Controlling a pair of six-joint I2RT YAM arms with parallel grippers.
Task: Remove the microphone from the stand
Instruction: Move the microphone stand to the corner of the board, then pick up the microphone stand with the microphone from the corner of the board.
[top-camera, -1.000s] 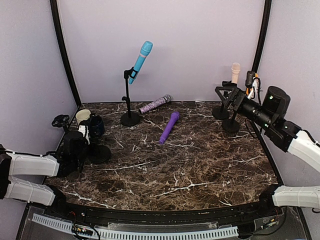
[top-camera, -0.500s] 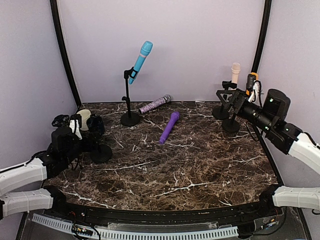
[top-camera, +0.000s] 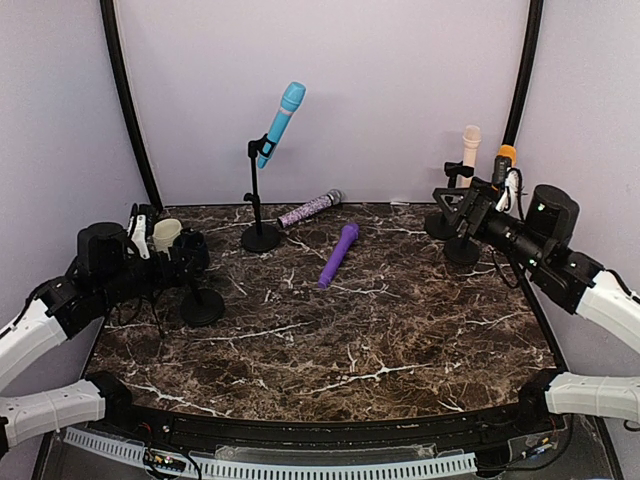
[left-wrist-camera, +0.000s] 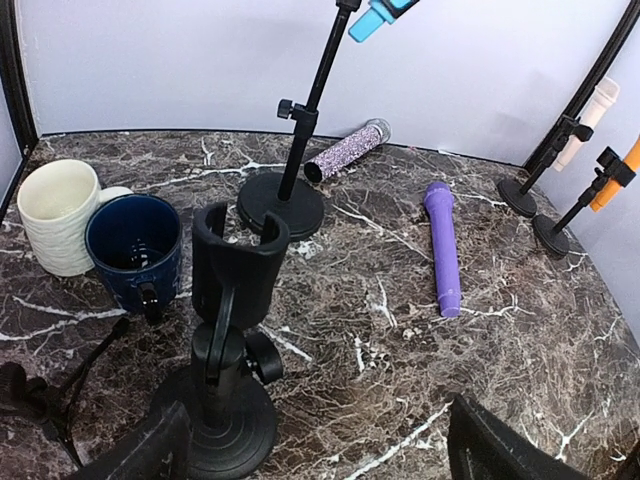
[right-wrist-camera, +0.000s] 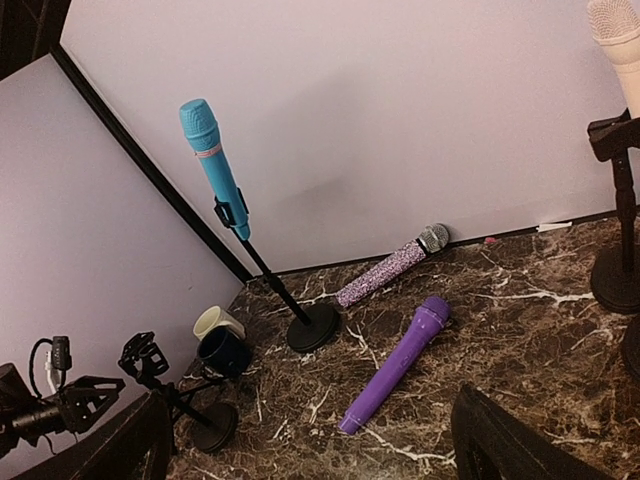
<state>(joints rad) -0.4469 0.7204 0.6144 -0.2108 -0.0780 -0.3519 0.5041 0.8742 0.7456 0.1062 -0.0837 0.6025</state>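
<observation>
Microphones sit clipped in three stands. The blue microphone (top-camera: 282, 123), turquoise with a thin pale band below its head, leans in the clip of a tall black stand (top-camera: 257, 205). That stand's round foot is near the back edge of the tabletop (top-camera: 400, 330), left of the middle. In the back right corner, a cream microphone (top-camera: 470, 150) and an orange microphone (top-camera: 504, 158) sit in the right-hand stands (top-camera: 462, 250), close together.

A purple microphone (top-camera: 339, 254) lies flat near the middle of the tabletop, and a glittery microphone (top-camera: 310, 209) lies along the back edge. By the left edge an empty stand (left-wrist-camera: 237, 262) shows its bare clip, just beside a navy cup (left-wrist-camera: 133, 245) and a white cup (left-wrist-camera: 55, 215).

The left gripper (left-wrist-camera: 315, 440) is spread wide around nothing, close to the empty stand. The right gripper (right-wrist-camera: 315, 425) is also fully spread and holds nothing, close to the right-hand stands.

The left wrist view cuts the blue microphone off at the top edge. The right wrist view shows only part of the cream microphone. From above, the right arm hides much of the orange microphone's body and stand.
</observation>
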